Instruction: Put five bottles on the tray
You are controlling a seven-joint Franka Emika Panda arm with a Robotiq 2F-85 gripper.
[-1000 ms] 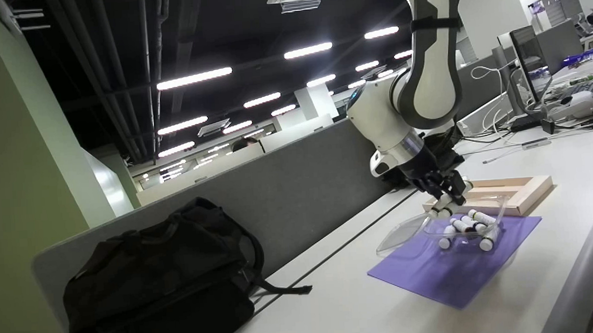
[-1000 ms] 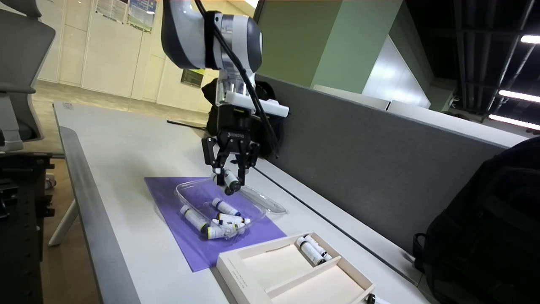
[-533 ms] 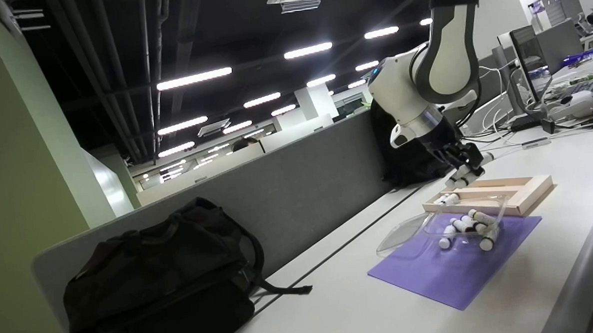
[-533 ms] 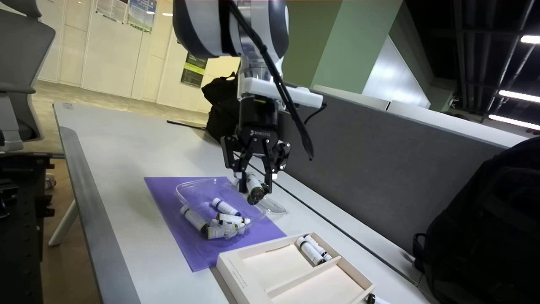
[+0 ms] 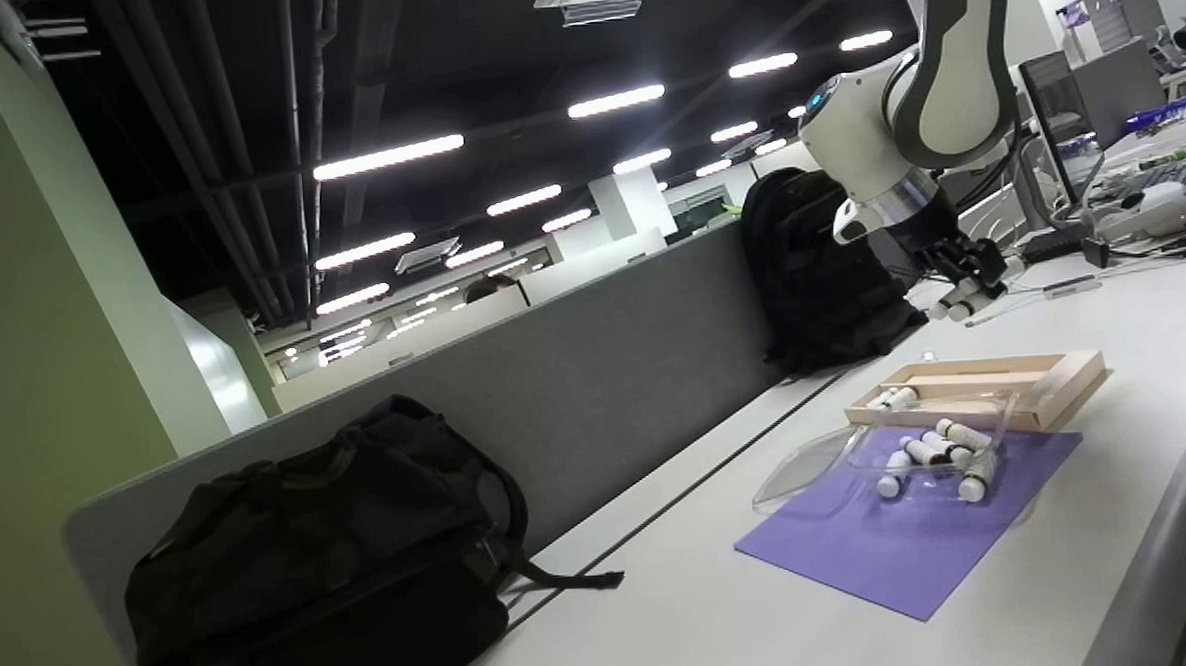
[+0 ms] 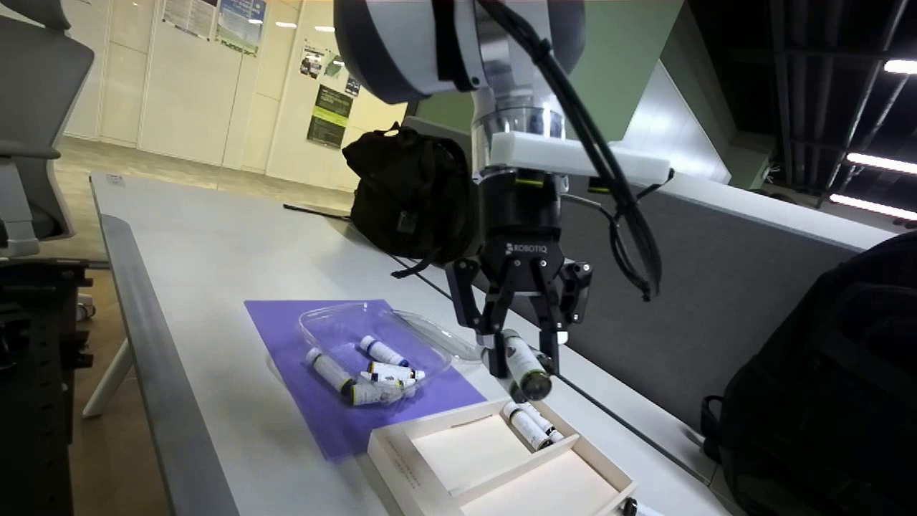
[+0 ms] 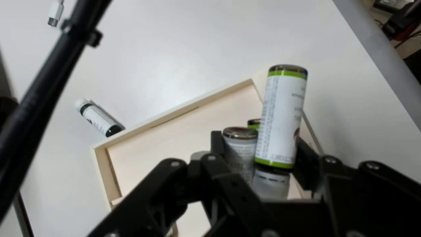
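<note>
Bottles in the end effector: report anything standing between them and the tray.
Nothing visible stands between the held bottles and the tray, which the wrist view shows directly behind them. Two other bottles lie in the compartment nearer the purple mat, filling only part of it.

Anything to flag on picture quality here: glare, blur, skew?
Wrist view: a soft bright patch on the desk; the cable looks out of focus; small print on the held bottle is too soft to read. Both exterior views: the picture is tilted, and the ceiling lights are blown out to white.
</note>
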